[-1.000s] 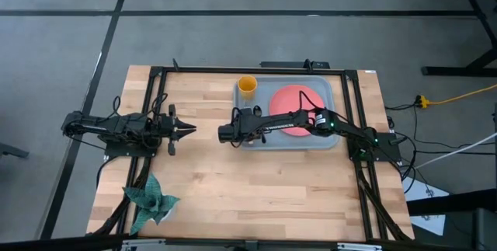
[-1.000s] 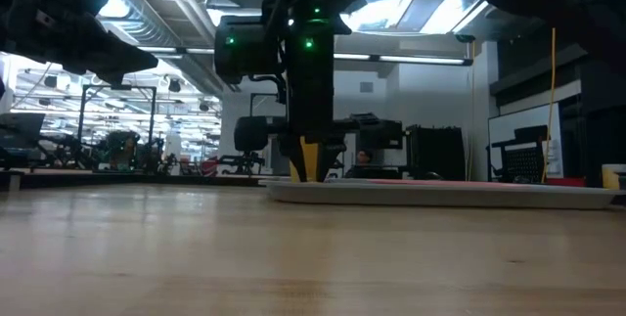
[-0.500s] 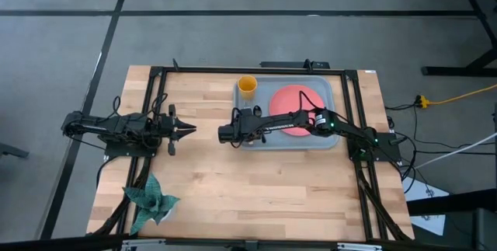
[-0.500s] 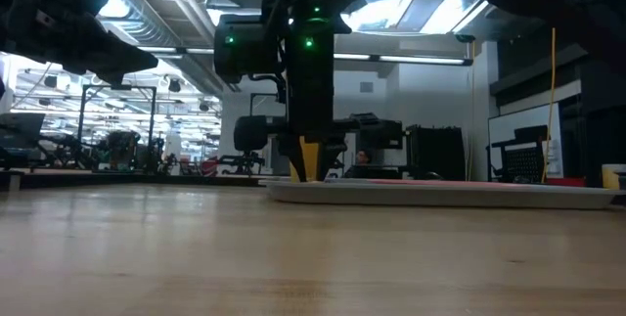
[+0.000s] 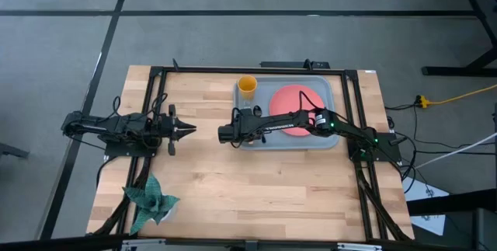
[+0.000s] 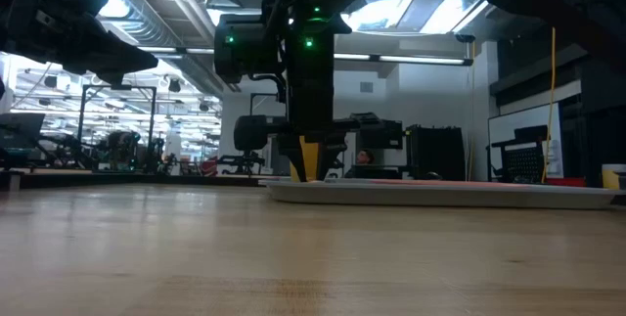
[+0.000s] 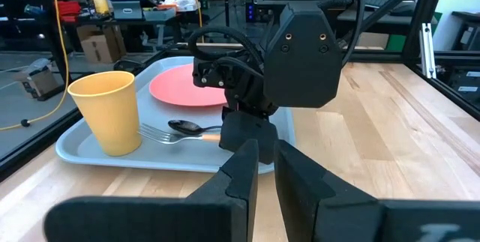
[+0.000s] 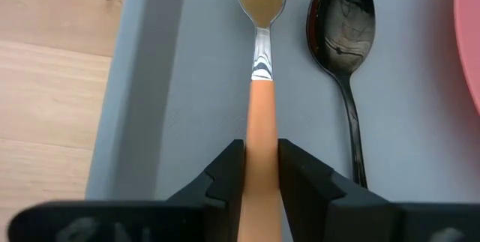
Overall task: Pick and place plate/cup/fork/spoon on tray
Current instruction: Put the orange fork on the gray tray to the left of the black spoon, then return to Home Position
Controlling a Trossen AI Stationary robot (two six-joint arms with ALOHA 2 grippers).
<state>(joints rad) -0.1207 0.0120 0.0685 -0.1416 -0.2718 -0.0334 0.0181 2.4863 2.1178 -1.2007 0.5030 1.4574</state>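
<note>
1. Green folded cloth [image 5: 150, 197] lies at the table's [image 5: 256, 181] near left corner, well apart from everything else.
2. Left gripper [image 5: 190, 130] hangs over bare wood at mid-left of the table, pointing right toward the tray; in its wrist view its two fingers [image 7: 241, 168] stand narrow, a thin gap between them, holding nothing.
3. Right gripper [image 5: 223, 134] is at the tray's [image 5: 330, 141] left edge, its arm reaching leftward across the tray. In its wrist view its fingers [image 8: 225, 168] close narrowly on the orange handle of the fork [image 8: 259, 62].
4. Fork lies flat on the tray's floor beside the left rim, tines pointing far.
5. Spoon [image 8: 343, 40] lies just right of the fork, parallel, bowl toward the far side, not touching it.
6. Plate [image 5: 297, 99] sits on the right part of the tray, right of the spoon.
7. Cup [image 5: 247, 87] stands upright in the tray's far left corner, beyond the fork's tines.
</note>
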